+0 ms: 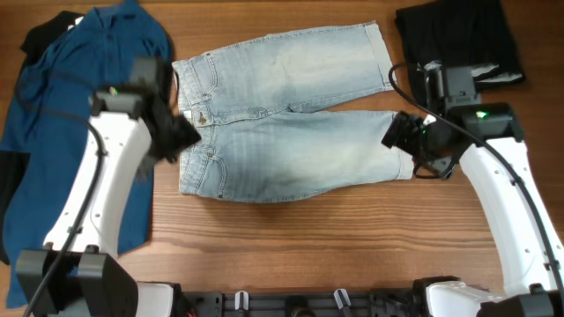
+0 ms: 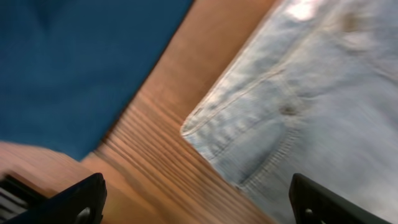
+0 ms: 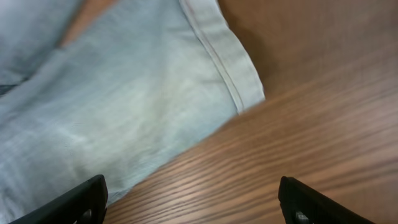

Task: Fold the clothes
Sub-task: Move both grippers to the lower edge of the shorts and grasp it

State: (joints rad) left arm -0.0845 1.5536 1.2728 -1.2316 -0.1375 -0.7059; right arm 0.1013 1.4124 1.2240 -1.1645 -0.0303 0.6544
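Pale blue denim shorts (image 1: 282, 114) lie flat in the table's middle, waistband to the left, two legs running right with cuffs. My left gripper (image 1: 181, 136) hovers at the waistband's left edge, open and empty; its wrist view shows the waistband corner (image 2: 273, 112) and the blue shirt (image 2: 68, 62). My right gripper (image 1: 401, 136) hovers at the near leg's cuff, open and empty; its wrist view shows that cuff (image 3: 227, 62). A deep-blue collared shirt (image 1: 79, 79) lies at the left. A black garment (image 1: 454, 35) lies at the back right.
Another black garment (image 1: 48, 31) sticks out from under the shirt at the back left. Bare wooden table (image 1: 308, 238) runs along the front. Cables hang off both arms near the shorts.
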